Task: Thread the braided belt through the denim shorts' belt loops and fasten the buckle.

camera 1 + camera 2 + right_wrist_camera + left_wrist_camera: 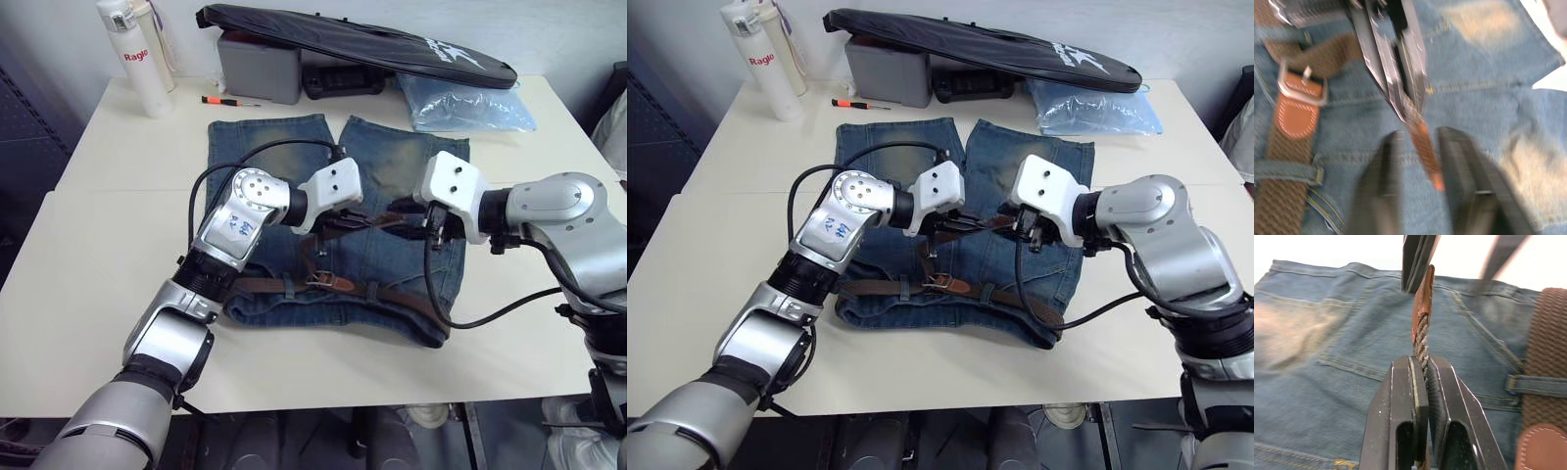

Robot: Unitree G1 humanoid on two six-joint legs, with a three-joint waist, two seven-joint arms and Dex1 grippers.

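The denim shorts (294, 157) lie flat on the table, waistband toward me. The braided belt (265, 285) runs along the waistband under a belt loop (1537, 384), and the buckle (1302, 83) sits near the middle. The belt's free end rises off the cloth. My left gripper (1421, 363) is shut on the woven strap just behind the tan leather tip (1423, 298). My right gripper (1418, 134) faces it over the shorts' seat, open, with one finger on each side of that tip (1425, 147).
At the table's far edge are a white bottle (135, 54), a small screwdriver (227, 101), a grey box (260, 67), a long black bag (362, 41) and a pale blue plastic bag (468, 103). Bare tabletop (88, 294) spreads to the left.
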